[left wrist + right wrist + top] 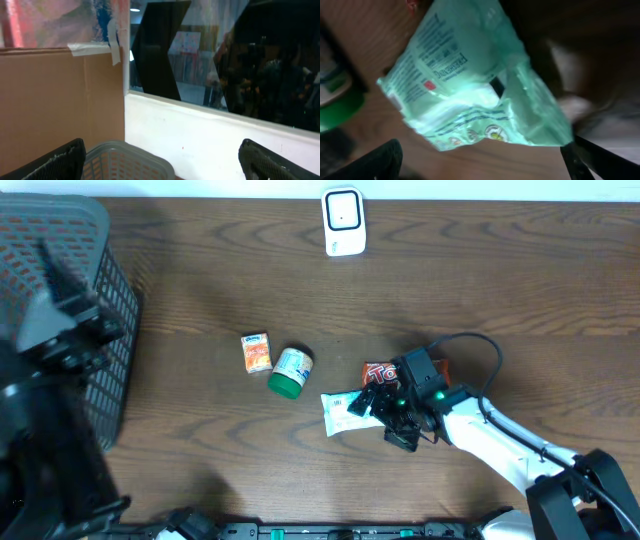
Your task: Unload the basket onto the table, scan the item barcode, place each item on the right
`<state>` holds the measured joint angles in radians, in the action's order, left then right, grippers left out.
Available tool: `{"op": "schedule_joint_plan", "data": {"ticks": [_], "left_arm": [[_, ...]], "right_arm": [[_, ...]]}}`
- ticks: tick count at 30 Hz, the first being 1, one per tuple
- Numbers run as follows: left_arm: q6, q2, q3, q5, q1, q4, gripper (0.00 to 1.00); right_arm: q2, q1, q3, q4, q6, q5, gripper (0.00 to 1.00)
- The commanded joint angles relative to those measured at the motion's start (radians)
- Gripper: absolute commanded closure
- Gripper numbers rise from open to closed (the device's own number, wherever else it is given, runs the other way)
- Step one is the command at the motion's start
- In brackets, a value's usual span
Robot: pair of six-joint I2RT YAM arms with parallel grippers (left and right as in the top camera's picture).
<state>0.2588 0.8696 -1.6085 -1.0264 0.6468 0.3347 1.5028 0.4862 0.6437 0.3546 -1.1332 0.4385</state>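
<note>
- While my right jaws stand wide apart over the white-and-green packet point(345, 412) and clamp nothing, the packet lies loose on the worktop point(200, 270), right of centre in the overhead frame.
- My left jaws are apart as well and empty, hanging above the grey basket point(115, 370) at the left edge.
- First risk: the packet looks like limp, crinkly film. If I close on a corner it may fold or slide out, and the barcode could end up creased or turned away. In the right wrist view I read print and a small red mark on it, but I cannot make out a barcode.
- Second risk: the red snack bag point(380, 372) lies just beside the packet, perhaps touching it, so a careless close could catch or drag both.
- Third risk: the green-lidded jar point(291, 372) and the small orange box point(257, 352) sit near, to the packet's left. A sweep that way could knock the jar.
- Fourth risk: the white scanner point(343, 222) stands well apart at the top centre, so a weak hold may drop the packet on the way.
- Surface: dark wood grain, smooth, with little glare.
- Room: the left wrist view shows a taped brown cardboard panel point(55, 95), a white wall point(200, 135) and dark glass point(260, 65) full of reflections.
</note>
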Motion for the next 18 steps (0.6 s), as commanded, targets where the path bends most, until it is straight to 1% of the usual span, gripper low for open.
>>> {"op": "schedule_joint_plan", "data": {"ticks": [1,3,7,13,17,18], "left_arm": [[-0.010,-0.028,0.004,-0.002,-0.002,-0.003,0.02],[-0.010,-0.040,0.004,-0.002,-0.002,-0.002,0.02],[-0.010,-0.057,0.004,-0.002,-0.002,0.000,0.02],[-0.010,-0.061,0.004,-0.002,-0.002,0.000,0.02],[-0.010,-0.061,0.004,-0.002,-0.002,-0.005,0.02],[-0.010,-0.061,0.004,-0.002,-0.002,-0.005,0.02]], "right_arm": [[0.045,0.014,-0.127,-0.063,-0.248,-0.009,0.01],[0.045,0.017,-0.172,-0.116,-0.349,-0.011,0.01],[0.045,0.016,-0.232,-0.212,-0.388,0.011,0.01],[0.044,-0.010,-0.234,-0.271,-0.301,0.063,0.01],[0.044,-0.048,-0.234,-0.249,-0.210,0.124,0.01],[0.044,-0.067,-0.234,-0.234,-0.211,0.144,0.01]]}}
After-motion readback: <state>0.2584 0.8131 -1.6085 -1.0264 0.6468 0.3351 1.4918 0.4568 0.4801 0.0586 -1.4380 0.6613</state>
